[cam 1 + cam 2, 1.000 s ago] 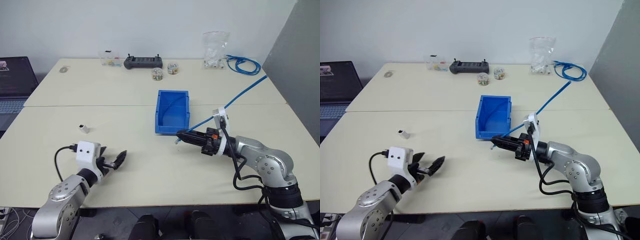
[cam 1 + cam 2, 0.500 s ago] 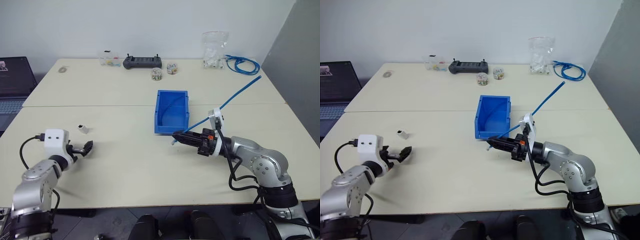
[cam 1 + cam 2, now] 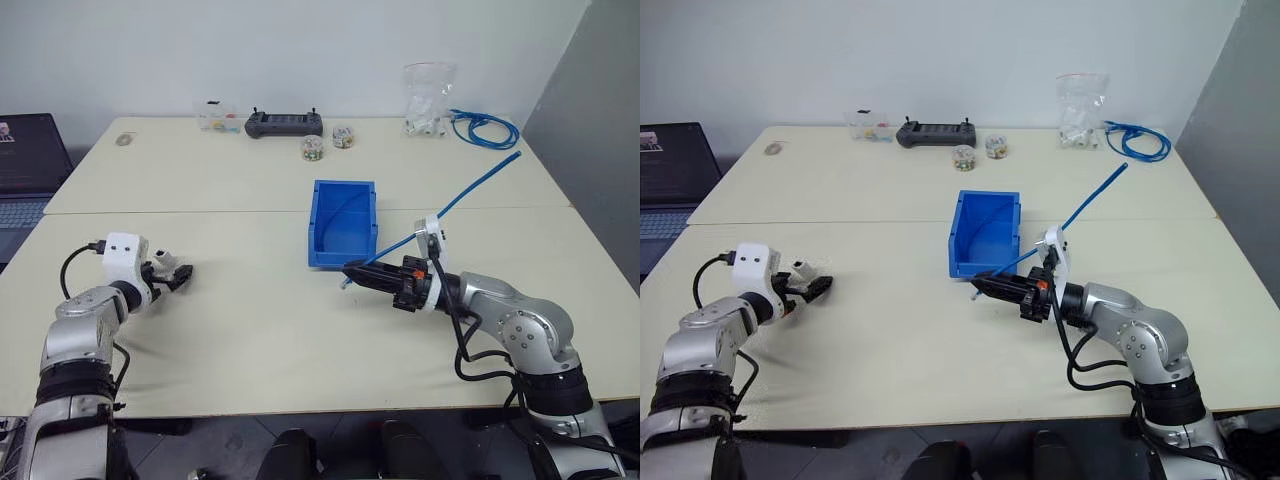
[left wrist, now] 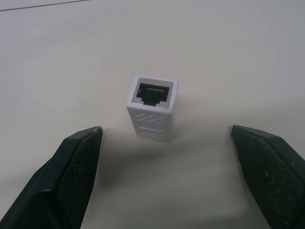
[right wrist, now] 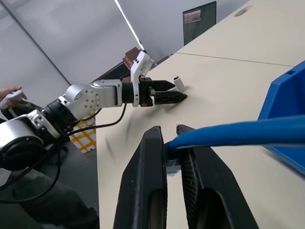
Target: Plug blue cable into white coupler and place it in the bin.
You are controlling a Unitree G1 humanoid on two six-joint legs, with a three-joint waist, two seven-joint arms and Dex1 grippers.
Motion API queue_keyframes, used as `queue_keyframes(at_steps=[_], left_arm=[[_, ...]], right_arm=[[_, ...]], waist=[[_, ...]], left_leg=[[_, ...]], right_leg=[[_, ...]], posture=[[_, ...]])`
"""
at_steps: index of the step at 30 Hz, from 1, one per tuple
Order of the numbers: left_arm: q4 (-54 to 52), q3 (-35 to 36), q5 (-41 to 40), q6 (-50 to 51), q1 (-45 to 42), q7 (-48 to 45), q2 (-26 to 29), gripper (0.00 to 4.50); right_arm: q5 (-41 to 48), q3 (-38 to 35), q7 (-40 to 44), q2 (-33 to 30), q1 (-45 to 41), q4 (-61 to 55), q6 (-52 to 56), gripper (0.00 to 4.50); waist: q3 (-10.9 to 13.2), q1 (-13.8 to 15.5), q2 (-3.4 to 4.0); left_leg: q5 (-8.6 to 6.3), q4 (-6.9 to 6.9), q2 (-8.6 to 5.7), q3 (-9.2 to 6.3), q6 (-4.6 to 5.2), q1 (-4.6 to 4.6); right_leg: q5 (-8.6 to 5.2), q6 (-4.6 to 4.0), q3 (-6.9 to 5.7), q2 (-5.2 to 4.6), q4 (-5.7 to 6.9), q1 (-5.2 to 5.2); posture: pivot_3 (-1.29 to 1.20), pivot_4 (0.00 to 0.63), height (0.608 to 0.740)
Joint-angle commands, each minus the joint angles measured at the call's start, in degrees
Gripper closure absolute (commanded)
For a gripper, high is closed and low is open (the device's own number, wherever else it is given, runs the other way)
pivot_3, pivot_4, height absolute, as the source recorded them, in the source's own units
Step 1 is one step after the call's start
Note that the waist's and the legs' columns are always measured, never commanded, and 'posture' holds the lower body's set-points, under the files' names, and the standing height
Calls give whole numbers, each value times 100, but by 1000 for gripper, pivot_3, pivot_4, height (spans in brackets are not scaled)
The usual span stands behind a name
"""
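Note:
The white coupler (image 4: 152, 107) stands on the table with its dark socket facing my left wrist camera. My left gripper (image 4: 165, 130) is open. Its fingers (image 4: 71, 176) are spread wide on either side, and the coupler sits just past the tips, untouched. In the head views this gripper (image 3: 178, 277) is at the table's left, by the coupler (image 3: 164, 262). My right gripper (image 3: 350, 273) hovers in front of the bin (image 3: 343, 225), shut on the plug end of the blue cable (image 3: 470, 192). The cable rises back to the right past the bin's corner.
Along the far edge are a black controller (image 3: 286, 123), small jars (image 3: 314, 147), a clear box (image 3: 218, 117), a clear bag of white parts (image 3: 428, 100) and a coiled blue cable (image 3: 487, 127). A laptop (image 3: 25, 170) sits left. A person's hand (image 5: 12, 95) holds a controller.
My left arm swung out to the left and forward, bringing its open gripper up to the coupler. The right gripper kept still with the cable.

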Motion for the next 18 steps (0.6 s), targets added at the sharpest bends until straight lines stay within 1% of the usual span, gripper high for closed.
queue_keyframes(at_steps=[1, 5, 9, 12, 14, 17, 18], left_arm=[[475, -68, 153, -248, -327, -139, 104, 0], [904, -88, 228, -388, -566, -246, 141, 0], [1206, -144, 328, -480, -729, -344, 168, 632], [1411, -193, 389, -472, -848, -367, 168, 1326], [1522, -219, 425, -485, -903, -369, 173, 1697], [1639, -249, 491, -514, -935, -319, 184, 2455], [1654, -246, 499, -505, -930, -307, 181, 2647]], right_arm=[[12, -3, 51, 40, -105, -211, -106, 4374], [1, -12, 41, 43, -79, -244, -88, 4374], [-1, -4, 24, 52, -60, -274, -76, 4374], [-8, 5, 21, 62, -68, -276, -77, 4374], [-13, 13, 14, 75, -74, -277, -78, 4374], [-20, 12, 11, 84, -77, -276, -78, 4374], [-22, 8, 14, 83, -75, -278, -78, 4374]], waist=[[0, -1, 0], [0, -1, 0], [0, -2, 0], [0, -2, 0], [0, -3, 0], [0, -12, 0], [0, -22, 0]], left_leg=[[0, 0, 0, 0, 0, 0], [0, 0, 0, 0, 0, 0], [0, 0, 0, 0, 0, 1], [0, 0, 0, 0, 0, 1], [0, 0, 0, 0, 0, 1], [0, 0, 0, 0, 0, 3], [0, 0, 0, 0, 0, 3]], right_leg=[[0, 0, 0, 0, 1, 0], [0, 0, 0, 0, 2, -1], [0, 0, 0, 0, 3, -1], [1, 0, 0, 0, 4, -1], [0, 0, 0, 0, 5, -1], [0, 0, 0, 0, 7, -1], [0, 0, 0, 0, 8, -1]], posture=[[0, 150, 740], [0, 150, 740], [0, 150, 740], [0, 150, 740], [0, 150, 740], [0, 150, 740], [0, 150, 740]])
